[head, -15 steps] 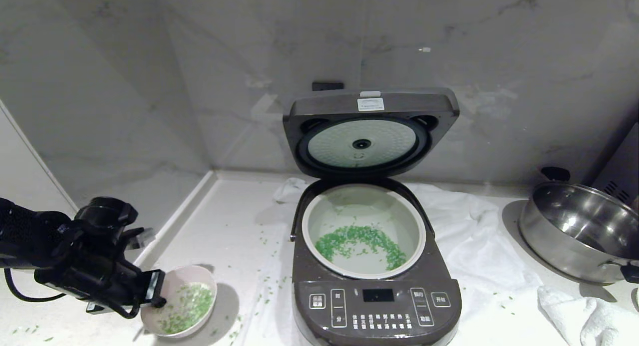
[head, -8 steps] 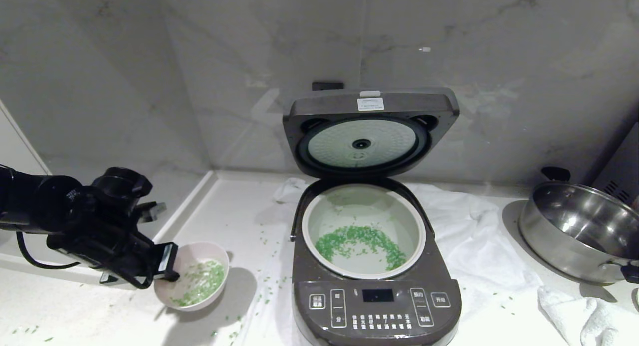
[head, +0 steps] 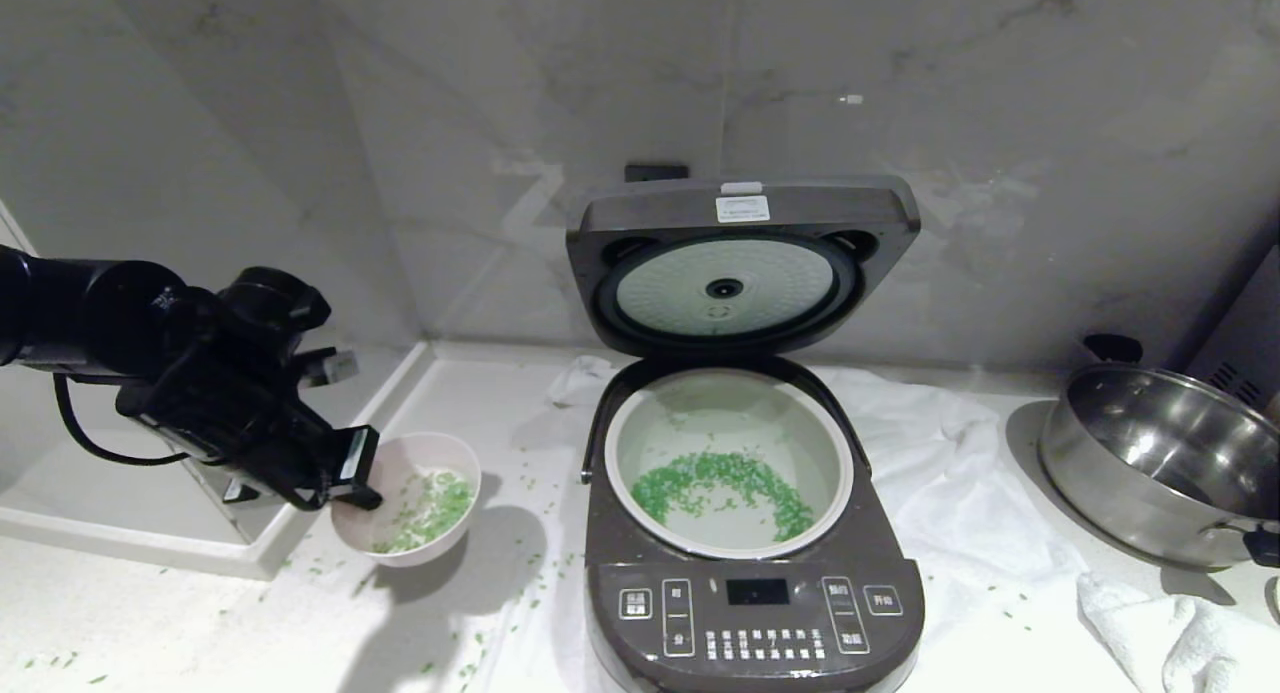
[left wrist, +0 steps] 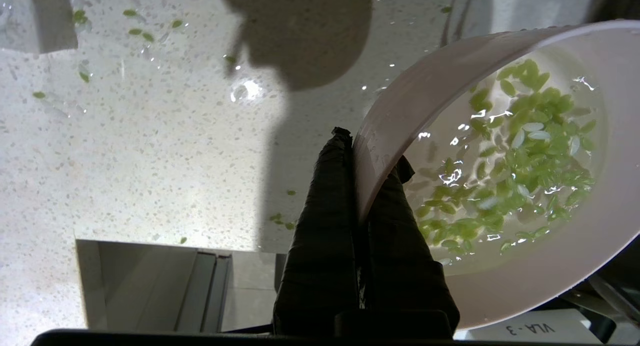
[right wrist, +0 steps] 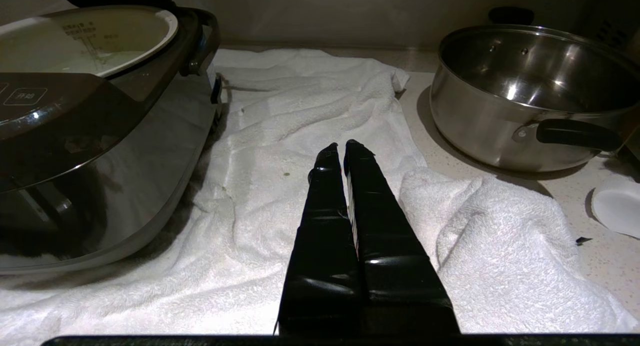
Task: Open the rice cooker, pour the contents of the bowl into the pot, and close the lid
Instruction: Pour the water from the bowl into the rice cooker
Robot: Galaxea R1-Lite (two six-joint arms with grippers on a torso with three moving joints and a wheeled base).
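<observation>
The left gripper is clamped on the near-left rim of the bowl, one finger outside the pink wall and the other inside it, and it holds the bowl clear of the counter, whose shadow falls below it. The bowl sits roughly level with a slight tilt, and the contents of the bowl, green grains in a little water, are pooled on the side away from the fingers. From this claw the pot lies to the robot's right and a little farther back, inside the rice cooker, and its open mouth faces straight up; the bowl is beside the cooker's left flank, not yet over the rim. The lid stands upright on its hinge behind the pot, out of the path. I judge the coming move to be a carry rightward over the pot's rim, then a tip. The left arm is the nearer one; the right gripper rests closed over the white towel, on the cooker's other side. Counted: one bowl, one pot already holding a crescent of green grains, one cooker, one steel pan, two grippers, and many stray grains on the counter.
</observation>
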